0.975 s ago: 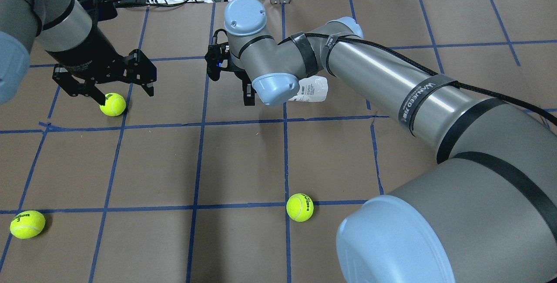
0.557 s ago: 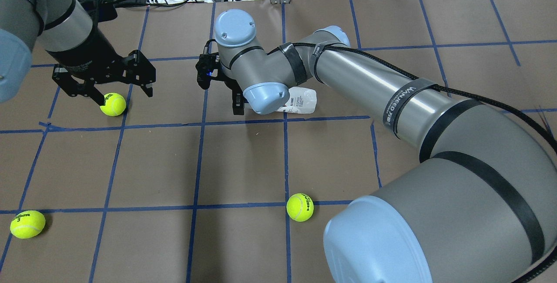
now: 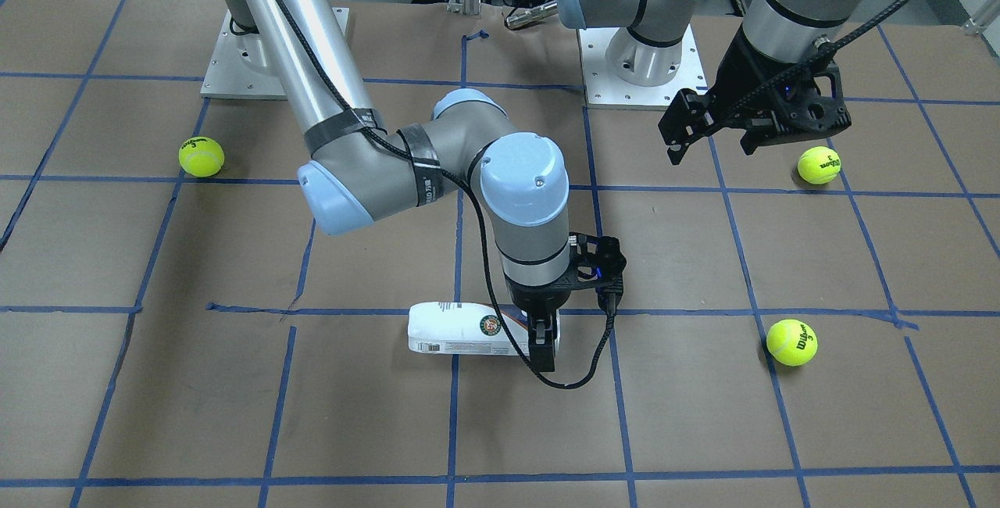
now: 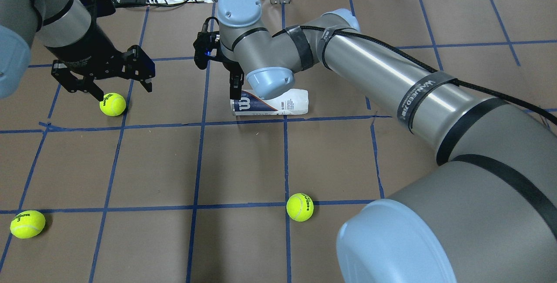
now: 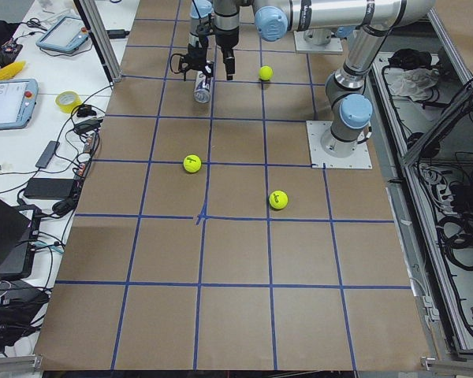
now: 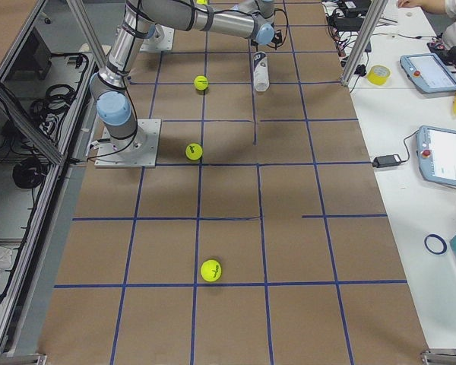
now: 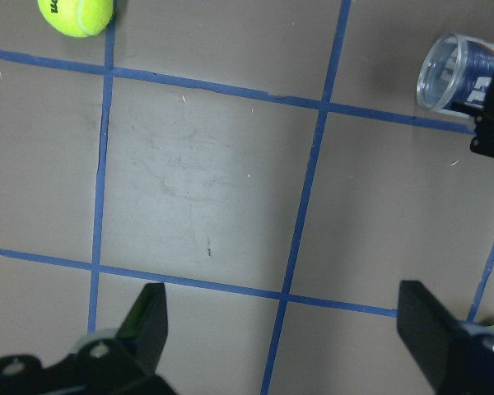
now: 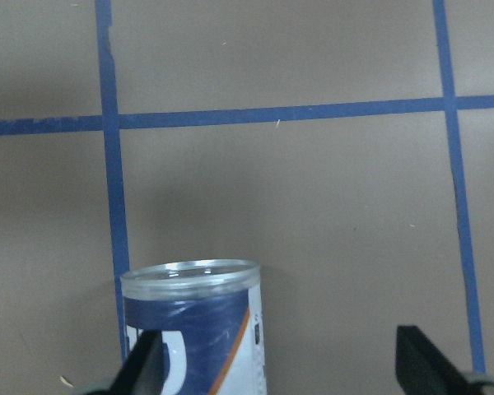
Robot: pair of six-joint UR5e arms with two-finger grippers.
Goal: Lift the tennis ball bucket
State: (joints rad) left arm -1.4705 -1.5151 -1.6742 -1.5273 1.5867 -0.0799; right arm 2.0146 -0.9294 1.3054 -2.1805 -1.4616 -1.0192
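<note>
While the tennis ball can (image 3: pixel 461 330) is lying on its side at centre frame, I am raising the right gripper (image 8: pixel 280 358), fingers apart, above its open end, having just released it.

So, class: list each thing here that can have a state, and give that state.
tennis ball bucket: on its side on the table, ungripped, not lifted
right gripper: open, fingers above the bucket's open end
left gripper: open, hovering, holding nothing
tennis balls: five, loose on the table
</note>
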